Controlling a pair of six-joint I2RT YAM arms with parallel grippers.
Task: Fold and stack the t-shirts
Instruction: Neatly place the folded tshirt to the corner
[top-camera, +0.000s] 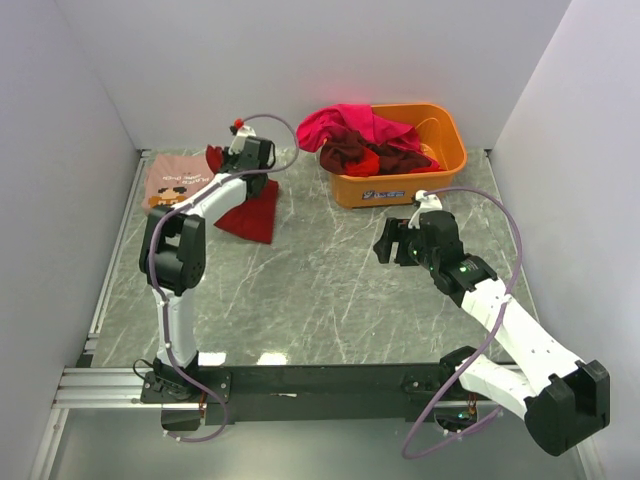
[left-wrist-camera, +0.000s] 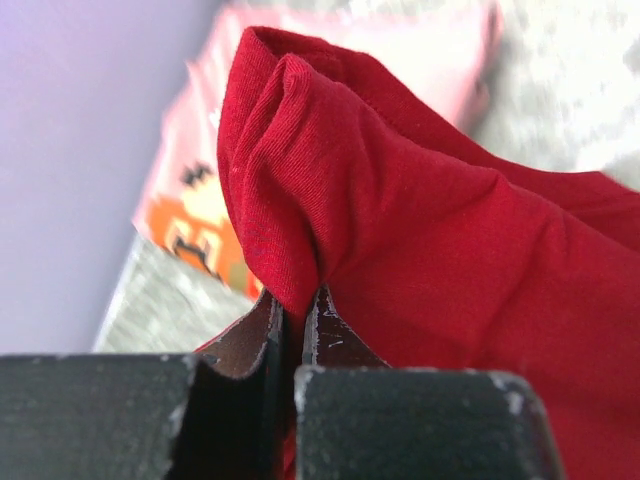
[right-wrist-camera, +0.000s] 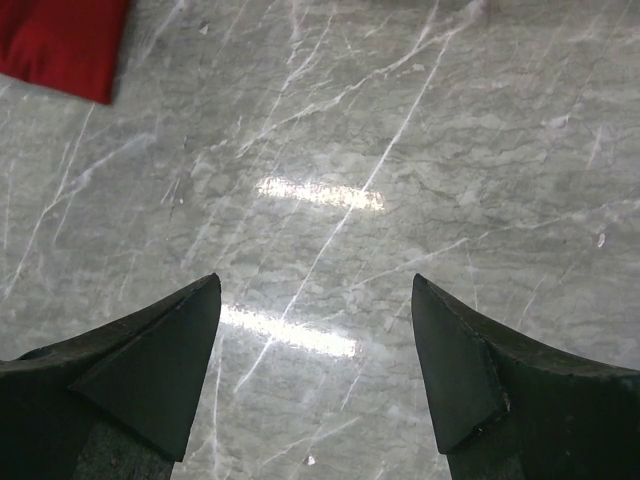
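A plain dark red t-shirt (top-camera: 252, 213) lies at the back left of the table, one end lifted. My left gripper (top-camera: 232, 157) is shut on a bunched fold of it, seen close in the left wrist view (left-wrist-camera: 420, 230). A dusty pink t-shirt with pixel-art print (top-camera: 172, 182) lies flat under and behind it, also in the left wrist view (left-wrist-camera: 200, 190). More magenta, maroon and red t-shirts (top-camera: 362, 140) are heaped in the orange tub (top-camera: 400, 186). My right gripper (top-camera: 384, 245) is open and empty above bare table (right-wrist-camera: 316, 300). A corner of the red shirt (right-wrist-camera: 60, 45) shows in its view.
White walls close in the left, back and right. A metal rail runs along the near edge with both arm bases. The grey marble tabletop (top-camera: 330, 290) spreads between the arms.
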